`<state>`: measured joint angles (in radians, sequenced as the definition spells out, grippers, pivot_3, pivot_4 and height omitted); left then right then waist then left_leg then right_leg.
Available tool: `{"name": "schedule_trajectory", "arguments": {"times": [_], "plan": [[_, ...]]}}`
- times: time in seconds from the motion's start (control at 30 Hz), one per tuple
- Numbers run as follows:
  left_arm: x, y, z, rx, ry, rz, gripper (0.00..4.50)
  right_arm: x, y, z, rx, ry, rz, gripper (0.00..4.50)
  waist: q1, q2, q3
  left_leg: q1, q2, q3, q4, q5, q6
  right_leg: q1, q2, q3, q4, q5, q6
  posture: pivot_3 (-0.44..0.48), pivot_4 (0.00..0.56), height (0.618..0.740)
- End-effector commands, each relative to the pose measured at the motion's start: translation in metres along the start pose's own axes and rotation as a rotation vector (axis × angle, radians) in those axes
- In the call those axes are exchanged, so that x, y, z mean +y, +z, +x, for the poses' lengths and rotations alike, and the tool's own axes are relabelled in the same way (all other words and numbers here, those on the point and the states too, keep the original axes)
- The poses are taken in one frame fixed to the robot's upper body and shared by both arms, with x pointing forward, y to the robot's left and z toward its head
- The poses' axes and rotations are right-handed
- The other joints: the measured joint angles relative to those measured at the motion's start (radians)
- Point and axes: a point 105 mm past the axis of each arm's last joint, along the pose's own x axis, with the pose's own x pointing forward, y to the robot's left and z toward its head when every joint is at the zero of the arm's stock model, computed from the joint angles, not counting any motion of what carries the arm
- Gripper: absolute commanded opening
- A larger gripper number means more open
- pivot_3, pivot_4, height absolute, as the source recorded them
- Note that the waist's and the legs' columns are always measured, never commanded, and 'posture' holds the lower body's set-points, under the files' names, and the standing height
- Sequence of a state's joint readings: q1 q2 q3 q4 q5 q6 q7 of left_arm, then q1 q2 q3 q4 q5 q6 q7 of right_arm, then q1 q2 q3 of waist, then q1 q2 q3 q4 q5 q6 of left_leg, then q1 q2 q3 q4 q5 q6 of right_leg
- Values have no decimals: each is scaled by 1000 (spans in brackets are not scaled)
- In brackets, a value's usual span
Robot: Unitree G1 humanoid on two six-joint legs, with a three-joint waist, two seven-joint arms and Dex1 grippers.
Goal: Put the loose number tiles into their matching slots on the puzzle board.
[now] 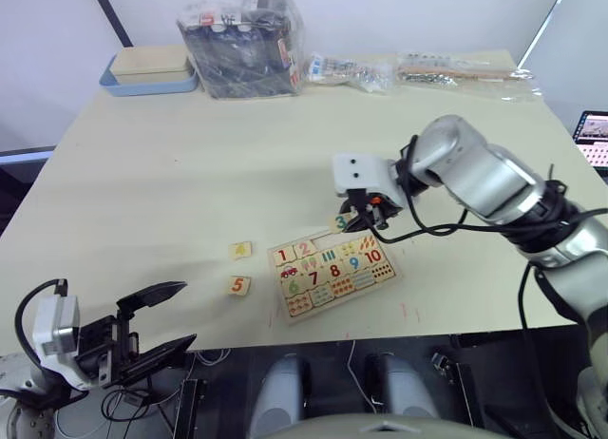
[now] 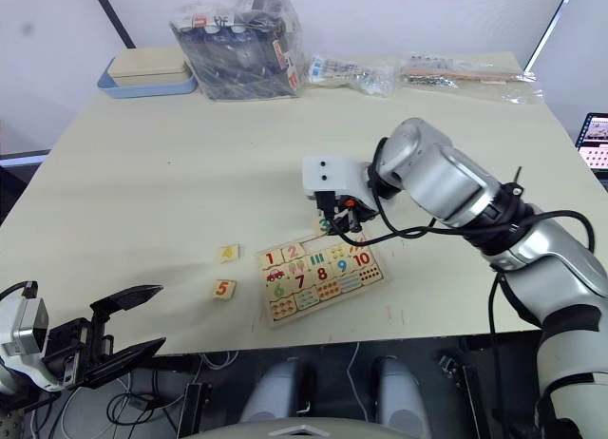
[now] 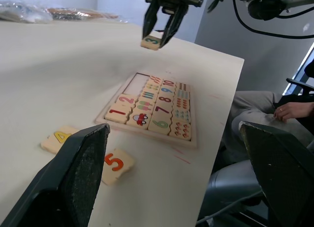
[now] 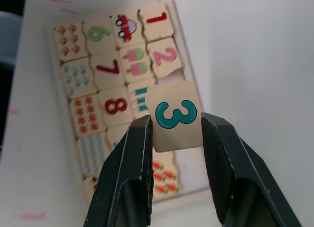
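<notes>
Tile 3 (image 4: pixel 175 116) clamped between right gripper (image 4: pixel 175 138) fingers above puzzle board's (image 1: pixel 333 272) far edge, tiles 4 (image 1: pixel 241 251) and 5 (image 1: pixel 239 285) loose on bare table (image 1: pixel 190 173) just left, left gripper (image 1: pixel 157 325) spread open off near edge.

Pale box on blue tray (image 1: pixel 149 70), wrapped dark bundle (image 1: pixel 242 43), clear packets (image 1: pixel 465 73) along the table's (image 1: pixel 190 173) far edge
</notes>
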<state>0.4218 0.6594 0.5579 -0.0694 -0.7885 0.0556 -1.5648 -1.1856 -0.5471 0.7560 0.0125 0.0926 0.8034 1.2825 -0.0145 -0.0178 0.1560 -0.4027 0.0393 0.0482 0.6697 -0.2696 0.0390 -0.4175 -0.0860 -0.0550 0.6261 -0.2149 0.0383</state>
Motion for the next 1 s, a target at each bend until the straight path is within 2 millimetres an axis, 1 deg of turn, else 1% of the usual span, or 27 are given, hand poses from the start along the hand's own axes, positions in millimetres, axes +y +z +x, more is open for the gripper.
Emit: {"name": "schedule_trajectory", "arguments": {"times": [0.03,0.27,0.53,1.0], "plan": [[-2,8,-2,-11,8,46,4500,-8,8,5,28,-14,-79,901,0,0,0,0,0,0,0,0,0,0,0,0,0,0,0,0,150,740],[-4,5,-8,-7,27,47,4500,-12,9,29,78,34,-157,901,-4,0,0,1,0,1,0,0,0,0,1,0,0,0,0,0,150,740],[-3,4,-11,-7,36,49,4500,-11,6,44,103,71,-156,901,-4,2,1,1,0,1,0,0,0,0,2,0,1,0,0,0,150,740],[-1,1,-12,-6,33,48,4500,-6,-1,55,125,100,-136,901,-5,4,3,1,-1,1,0,0,-1,0,2,0,1,0,0,0,150,740]]}}
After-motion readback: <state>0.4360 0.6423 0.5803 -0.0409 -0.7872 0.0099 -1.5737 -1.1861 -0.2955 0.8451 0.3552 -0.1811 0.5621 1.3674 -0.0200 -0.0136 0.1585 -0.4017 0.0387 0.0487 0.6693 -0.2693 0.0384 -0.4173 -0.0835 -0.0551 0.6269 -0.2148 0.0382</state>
